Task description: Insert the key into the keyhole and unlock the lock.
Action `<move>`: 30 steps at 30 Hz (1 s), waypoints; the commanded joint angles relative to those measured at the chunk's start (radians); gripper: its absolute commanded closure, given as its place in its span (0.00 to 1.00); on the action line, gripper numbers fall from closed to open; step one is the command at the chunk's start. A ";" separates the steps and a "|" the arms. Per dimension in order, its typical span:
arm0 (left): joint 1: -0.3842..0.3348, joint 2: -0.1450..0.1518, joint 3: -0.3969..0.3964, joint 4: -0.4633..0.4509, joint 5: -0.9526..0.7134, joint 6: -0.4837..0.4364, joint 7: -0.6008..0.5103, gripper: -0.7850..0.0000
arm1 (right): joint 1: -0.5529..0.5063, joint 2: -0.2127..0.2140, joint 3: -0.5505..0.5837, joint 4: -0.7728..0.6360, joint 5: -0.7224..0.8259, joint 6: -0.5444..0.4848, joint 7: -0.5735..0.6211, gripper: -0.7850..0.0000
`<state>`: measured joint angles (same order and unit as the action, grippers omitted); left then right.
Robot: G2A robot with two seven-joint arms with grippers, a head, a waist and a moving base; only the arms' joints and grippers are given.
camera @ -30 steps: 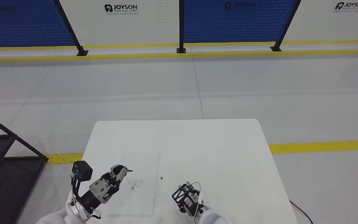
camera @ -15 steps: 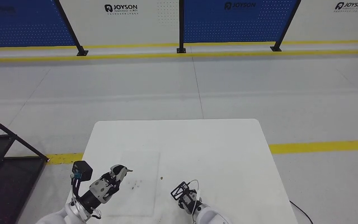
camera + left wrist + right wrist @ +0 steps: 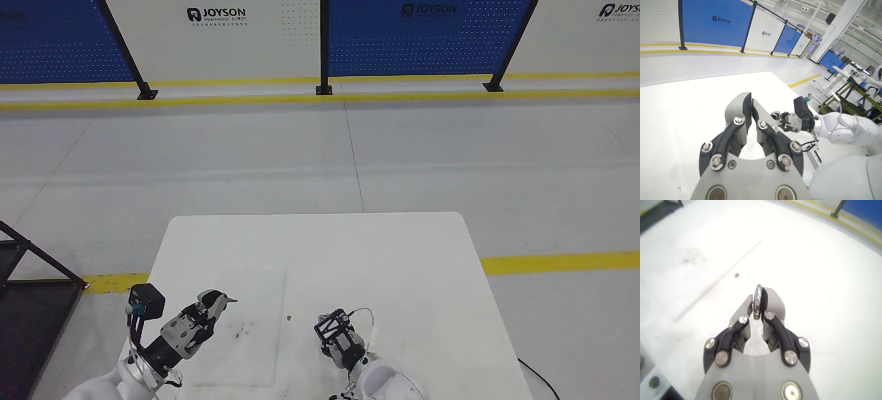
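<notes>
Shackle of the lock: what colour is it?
The shackle is shiny silver; right wrist view shows it best.

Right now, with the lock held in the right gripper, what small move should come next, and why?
Probably swing the left gripper toward the right gripper and line its tip up with the lock. The right gripper is shut on the lock, shackle pointing outward. The left is shut too, though what its pads pinch is too thin to tell, and the two grippers are apart.

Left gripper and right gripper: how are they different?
The right gripper pinches a lock, its silver loop poking out; the left gripper shows nothing plain between its fingers. Right fingers are held apart by the lock; left fingers touch. Both have grey fingers with black pads.
</notes>
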<state>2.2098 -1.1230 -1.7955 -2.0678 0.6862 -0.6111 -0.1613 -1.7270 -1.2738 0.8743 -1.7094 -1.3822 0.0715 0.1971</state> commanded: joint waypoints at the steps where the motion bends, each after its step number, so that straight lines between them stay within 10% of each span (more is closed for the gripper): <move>1: -0.018 -0.001 0.022 0.009 -0.061 0.010 -0.011 1.00 | -0.013 0.003 0.030 -0.024 0.083 -0.032 -0.059 1.00; 12: -0.118 0.000 0.139 0.070 -0.431 -0.035 -0.109 1.00 | -0.073 0.008 0.103 -0.077 0.445 -0.340 -0.443 1.00; 30: -0.188 0.003 0.221 0.147 -0.735 -0.007 -0.226 1.00 | -0.041 0.004 0.098 -0.036 0.719 -0.560 -0.470 1.00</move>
<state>2.0213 -1.1204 -1.5741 -1.9205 -0.0480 -0.6173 -0.3874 -1.7674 -1.2696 0.9725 -1.7451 -0.6627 -0.4896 -0.2725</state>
